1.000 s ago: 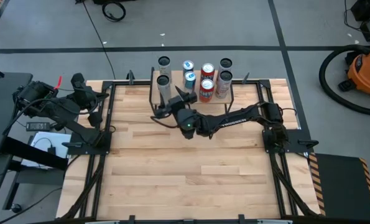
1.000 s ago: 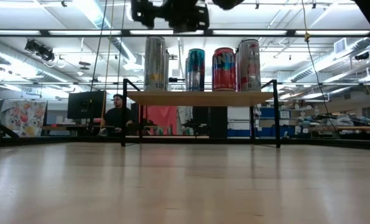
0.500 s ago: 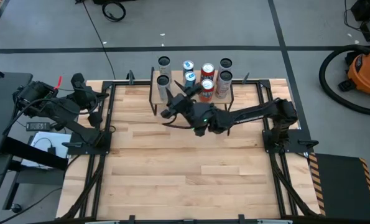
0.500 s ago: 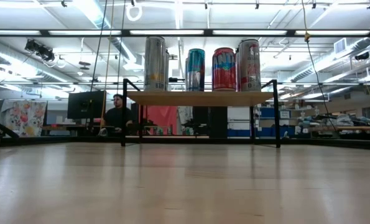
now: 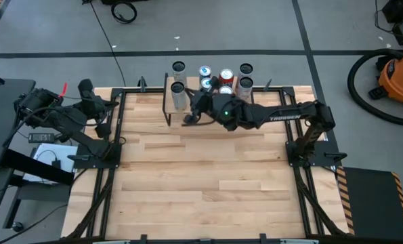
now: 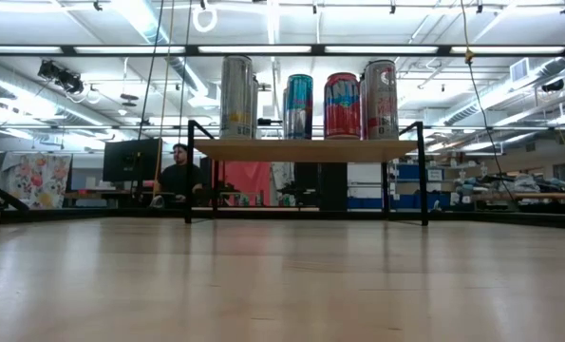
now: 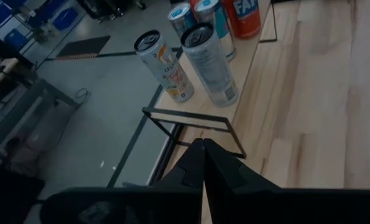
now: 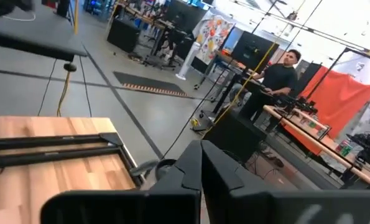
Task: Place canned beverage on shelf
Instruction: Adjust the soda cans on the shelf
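Observation:
Several canned beverages stand upright on their bases on the shelf (image 6: 306,149) at the table's far middle: a silver can (image 6: 236,95), a teal can (image 6: 298,106), a red can (image 6: 342,104) and a white can (image 6: 381,99). My right gripper (image 5: 187,119) hovers shut and empty above the shelf's near left corner (image 5: 168,103), pointing level toward the table's left; it is above the low view's picture. In its own view the shut fingers (image 8: 201,152) face the room. My left gripper (image 5: 112,106) waits shut at the table's far left, its fingers (image 7: 203,152) aimed at the cans (image 7: 209,65).
The wide near part of the wooden tabletop (image 5: 201,190) lies bare. Black frame rails (image 5: 113,163) run along the table's sides. An orange vacuum (image 5: 399,76) stands on the floor to the right. A person (image 6: 179,173) sits in the room behind the table.
My right gripper has shut, drawn away from the silver can and risen out of the low view. Its arm has swung toward the table's far edge and now lies over the shelf, and the wrist has rolled. The cans have stayed in place.

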Available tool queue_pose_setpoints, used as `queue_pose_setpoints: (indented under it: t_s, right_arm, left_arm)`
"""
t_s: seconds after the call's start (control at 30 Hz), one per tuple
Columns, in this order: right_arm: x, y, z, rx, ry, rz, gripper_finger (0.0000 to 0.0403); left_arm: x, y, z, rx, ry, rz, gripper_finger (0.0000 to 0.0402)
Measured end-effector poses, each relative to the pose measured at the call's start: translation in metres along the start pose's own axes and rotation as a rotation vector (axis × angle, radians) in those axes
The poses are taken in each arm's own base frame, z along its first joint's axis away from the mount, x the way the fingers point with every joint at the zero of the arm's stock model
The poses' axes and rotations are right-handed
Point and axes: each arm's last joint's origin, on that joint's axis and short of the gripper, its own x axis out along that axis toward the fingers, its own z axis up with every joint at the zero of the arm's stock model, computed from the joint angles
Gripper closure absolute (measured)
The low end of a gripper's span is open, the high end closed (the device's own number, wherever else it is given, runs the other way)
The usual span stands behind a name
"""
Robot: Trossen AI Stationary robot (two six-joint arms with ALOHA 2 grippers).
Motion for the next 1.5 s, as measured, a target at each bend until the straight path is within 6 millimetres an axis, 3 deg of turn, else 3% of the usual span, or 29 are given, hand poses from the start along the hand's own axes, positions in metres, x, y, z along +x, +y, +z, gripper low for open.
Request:
queue_pose_setpoints:
  t_s: [0.53, 1.03, 1.5]
  right_arm:
    - [0.049, -0.055, -0.036, 0.050, 0.046, 0.213, 0.0400]
    - [0.052, -0.058, -0.045, 0.051, 0.080, 0.324, 0.0401]
    - [0.072, -0.058, -0.057, 0.049, 0.032, 0.348, 0.0401]
  left_arm:
    - [0.000, -0.003, 0.006, -0.185, -0.035, -0.054, 0.0395]
    - [0.000, -0.003, 0.007, -0.232, -0.033, -0.061, 0.0395]
    - [0.000, -0.003, 0.007, -0.232, -0.033, -0.061, 0.0395]
